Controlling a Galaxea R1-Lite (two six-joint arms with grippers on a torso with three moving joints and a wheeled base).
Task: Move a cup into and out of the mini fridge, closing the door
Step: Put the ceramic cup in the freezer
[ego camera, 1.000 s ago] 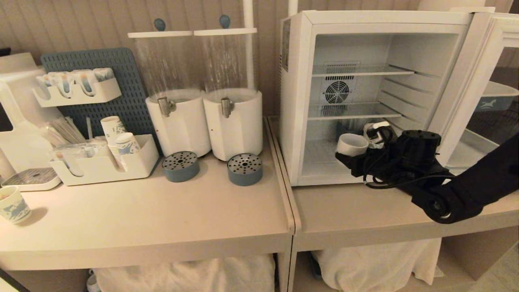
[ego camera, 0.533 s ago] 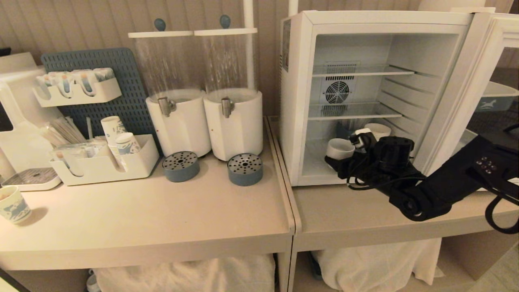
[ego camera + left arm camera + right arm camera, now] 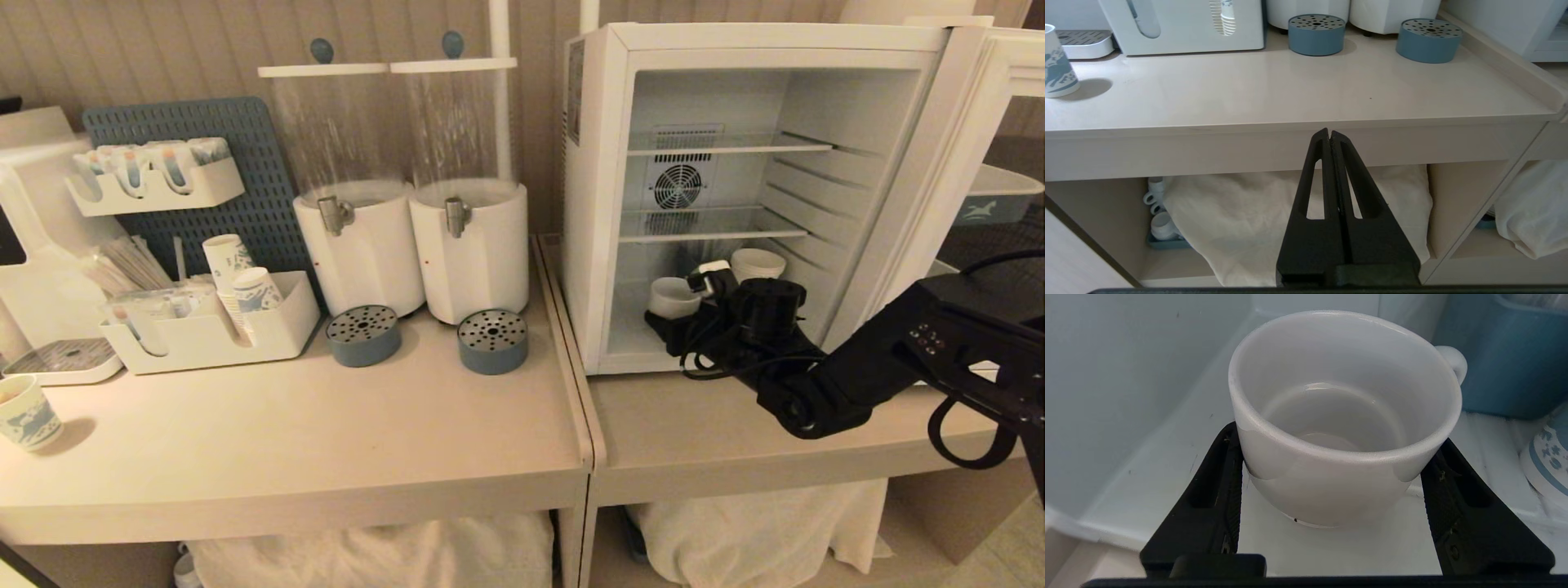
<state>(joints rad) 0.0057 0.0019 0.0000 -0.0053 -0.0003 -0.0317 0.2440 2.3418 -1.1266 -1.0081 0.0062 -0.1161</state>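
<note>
From the head view, a pale beige countertop [image 3: 326,441] against a ribbed wall carried a white boxy mini fridge [image 3: 596,204], its glass-windowed door [image 3: 971,163] swung open, where the right gripper [image 3: 665,314] clasped a small white ceramic cup [image 3: 671,296] over the bottom compartment's floor. The left wrist view showed the left gripper [image 3: 1329,136] pressed closed before the counter edge. The right wrist view showed black fingers [image 3: 1224,486] gripping the empty cup's sides, beside a blue container [image 3: 1515,355].

The cup [image 3: 1345,416] was plain white, as was the mini fridge [image 3: 600,204]. Both drip trays [image 3: 363,335] were blue-grey with perforated tops. The pegboard [image 3: 261,204] was slate blue; the paper cup [image 3: 26,415] at far left carried blue print. Black grippers.
</note>
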